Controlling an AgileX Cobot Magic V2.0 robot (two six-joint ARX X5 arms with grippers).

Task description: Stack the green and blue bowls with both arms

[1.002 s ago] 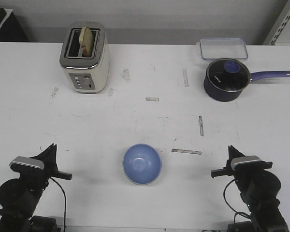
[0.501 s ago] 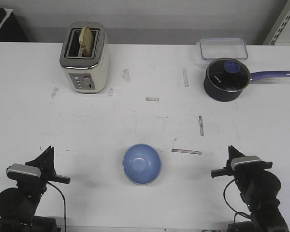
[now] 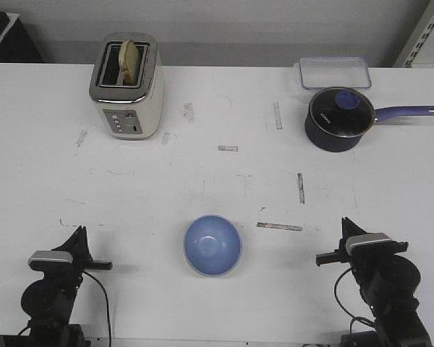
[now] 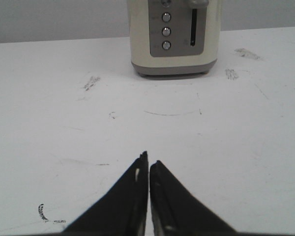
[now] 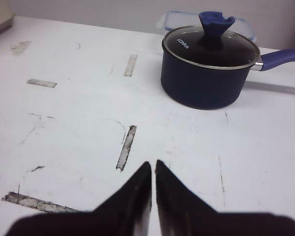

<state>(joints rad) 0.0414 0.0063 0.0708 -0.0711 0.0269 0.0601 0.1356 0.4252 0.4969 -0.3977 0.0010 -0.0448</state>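
Looking down over the white table in the front view, scuffs and grey tape strips mark its middle, and a grey wall runs along the top of the frame. A cream toaster with a slice of bread sits upper left; a navy saucepan with a glass lid sits upper right, a clear lidded container just behind it. The blue bowl rests lower centre, open side up; whether the green bowl is beneath it cannot be told. The left gripper is at lower left and the right gripper at lower right, both well apart from the bowl.

From the left wrist view, the left gripper has its fingers pressed together, holding nothing, above bare scuffed tabletop, the toaster at the top of the frame.

From the right wrist view, the right gripper is likewise closed and empty, tape strips at left, the saucepan upper right.
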